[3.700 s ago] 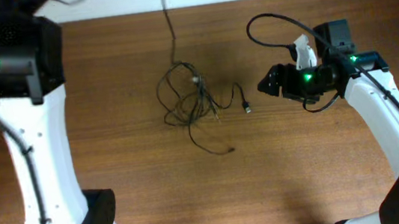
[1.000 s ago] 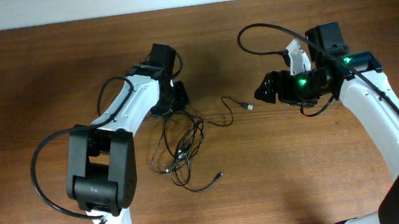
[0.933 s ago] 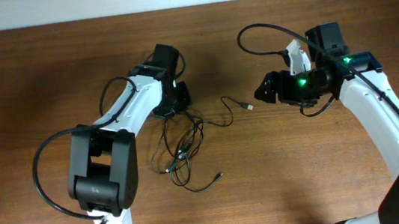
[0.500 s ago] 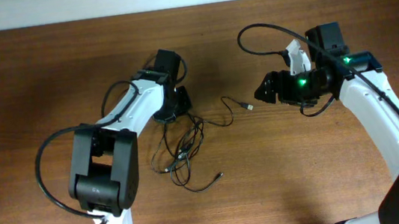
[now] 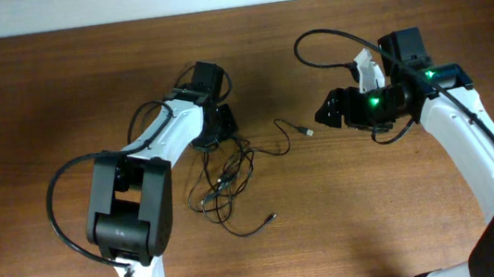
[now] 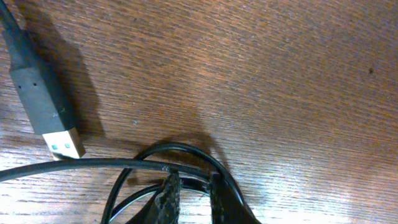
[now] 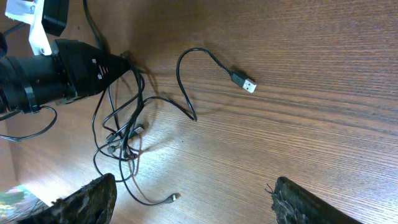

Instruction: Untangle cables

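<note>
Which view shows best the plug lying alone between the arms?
Right wrist: the plug lies clear, silvery tip visible. Overhead shows it as a tiny speck. Left wrist shows a close plug; whether the same, I cannot tell.

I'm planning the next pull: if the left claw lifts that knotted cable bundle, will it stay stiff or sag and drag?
Probably floppy: the cable bundle lies in thin, loose loops, so it should sag from the left claw rather than hold shape. Likely light, since the strands are so thin. The free plug end would probably trail and drag.
</note>
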Motion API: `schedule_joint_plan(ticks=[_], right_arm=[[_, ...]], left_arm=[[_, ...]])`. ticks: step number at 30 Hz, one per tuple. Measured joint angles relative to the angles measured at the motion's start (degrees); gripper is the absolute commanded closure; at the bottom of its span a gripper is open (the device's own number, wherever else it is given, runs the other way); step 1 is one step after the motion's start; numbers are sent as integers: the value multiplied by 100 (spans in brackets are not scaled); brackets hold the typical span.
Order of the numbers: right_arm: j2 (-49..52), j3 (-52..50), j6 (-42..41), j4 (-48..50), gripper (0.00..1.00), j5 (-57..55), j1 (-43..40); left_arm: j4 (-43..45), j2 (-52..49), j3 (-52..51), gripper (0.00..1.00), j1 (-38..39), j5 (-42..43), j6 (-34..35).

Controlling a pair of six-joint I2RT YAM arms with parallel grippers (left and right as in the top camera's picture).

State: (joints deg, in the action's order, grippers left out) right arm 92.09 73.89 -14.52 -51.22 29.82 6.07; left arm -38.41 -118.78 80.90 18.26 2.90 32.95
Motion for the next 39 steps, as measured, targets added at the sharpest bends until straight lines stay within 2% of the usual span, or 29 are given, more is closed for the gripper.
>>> schedule_joint_plan(ticks=[1,3,5,7,9,10,13,15,16,18,21,23,26,30,31,32,38,39], right_arm=[[0,0,2,2,19,0,0],[0,-2,4,20,19,0,0],[0,0,0,24,19,-4,0],[0,0,2,24,19,-2,0],[0,0,4,22,19,-2,0],[0,0,0,20,19,-2,0],[0,0,4,0,19,-2,0],[0,-2,-2,-2,19,-2,0],[0,0,2,-31,19,-2,0],[0,0,2,-48,19,-2,0],[0,0,2,-42,19,-2,0],[0,0,2,-44,19,-2,0],[0,0,0,-92,19,-2,0],[0,0,2,-131,19,-2,0],[0,0,0,-136,19,-2,0],[0,-2,0,-140,19,-2,0],[0,0,2,-184,19,-2,0],[0,-2,2,-195,23,0,0]], left_arm=[[92,-7,9,66,-7,76,-70],[503,-94,31,64,-11,387,-422],[549,-144,74,64,-11,643,-752],[529,-144,74,72,-13,671,-859],[520,-155,76,89,-11,671,-940],[511,-157,76,93,-7,684,-977],[310,-214,153,100,-2,984,-986],[83,-275,249,100,2,1484,-1176],[-83,-275,315,93,13,1665,-1287],[-446,-271,551,72,42,2046,-1744],[-870,-160,710,60,66,2312,-2293],[-1154,-90,717,60,105,2378,-2809],[-1036,-87,520,66,361,1947,-3038],[-831,-90,223,70,638,1091,-2835],[-750,-90,221,78,645,1008,-2776],[-697,-90,219,100,651,955,-2739],[-922,39,481,100,673,846,-2483],[-984,173,638,100,662,916,-2452]])
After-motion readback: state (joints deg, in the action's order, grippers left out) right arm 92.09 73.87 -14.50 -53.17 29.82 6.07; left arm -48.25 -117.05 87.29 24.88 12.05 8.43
